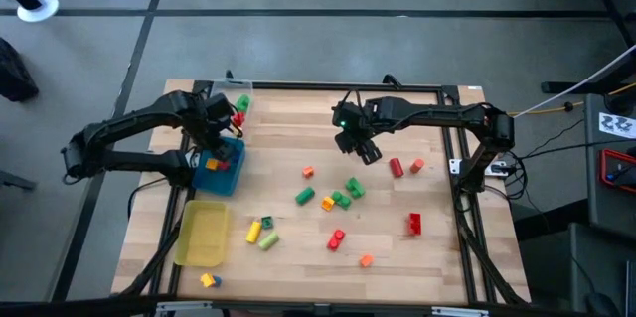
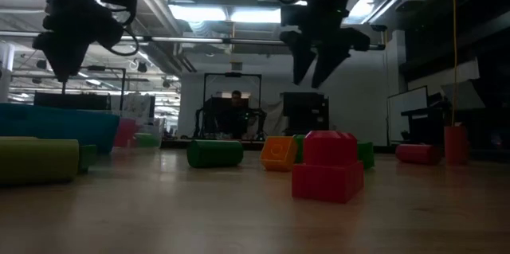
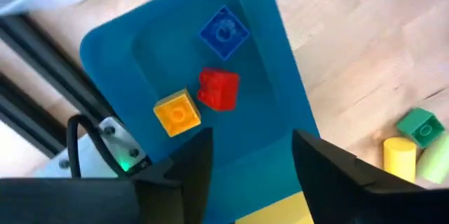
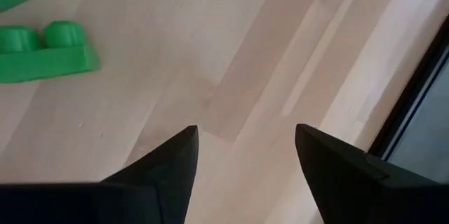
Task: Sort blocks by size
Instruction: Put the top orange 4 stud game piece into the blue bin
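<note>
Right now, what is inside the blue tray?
The left wrist view shows three small blocks in the blue tray: a blue block, a red block and a yellow block. The left gripper, fingers apart, hides part of the tray.

1. You have bare table (image 1: 288, 148) along the far edge between the two arms; nothing lies there.
2. Loose blocks (image 1: 338, 198) crowd the middle, close together, so paths through them are narrow.
3. The near right corner beyond the red brick (image 1: 413, 223) is open wood.
4. The left gripper (image 1: 217, 143) hangs over the blue tray (image 1: 225, 180), jaws apart, blocking entry from above; three blocks already lie inside.
5. The yellow tray (image 1: 202, 235) is unobstructed from above.
6. The right gripper (image 1: 360, 146) hangs over bare wood, fingers spread.
</note>
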You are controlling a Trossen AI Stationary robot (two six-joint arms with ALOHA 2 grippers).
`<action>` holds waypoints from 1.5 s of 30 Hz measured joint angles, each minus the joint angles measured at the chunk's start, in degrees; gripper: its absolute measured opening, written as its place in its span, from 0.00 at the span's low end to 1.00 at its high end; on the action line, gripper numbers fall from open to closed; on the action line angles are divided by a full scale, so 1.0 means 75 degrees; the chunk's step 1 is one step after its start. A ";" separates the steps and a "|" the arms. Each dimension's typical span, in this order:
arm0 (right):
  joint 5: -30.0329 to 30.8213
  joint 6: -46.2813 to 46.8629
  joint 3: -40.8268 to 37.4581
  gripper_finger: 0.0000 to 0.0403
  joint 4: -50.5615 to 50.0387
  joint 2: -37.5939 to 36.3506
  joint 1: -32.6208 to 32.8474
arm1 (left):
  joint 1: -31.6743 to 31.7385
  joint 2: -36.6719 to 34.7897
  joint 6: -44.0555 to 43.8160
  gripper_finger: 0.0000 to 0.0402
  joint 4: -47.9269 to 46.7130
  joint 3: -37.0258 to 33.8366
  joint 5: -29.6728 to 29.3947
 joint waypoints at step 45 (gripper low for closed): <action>0.0071 0.0638 -0.1593 0.59 -0.1956 -0.2217 0.0000 | -0.2887 0.4914 0.0595 0.45 0.9359 0.0004 -0.0137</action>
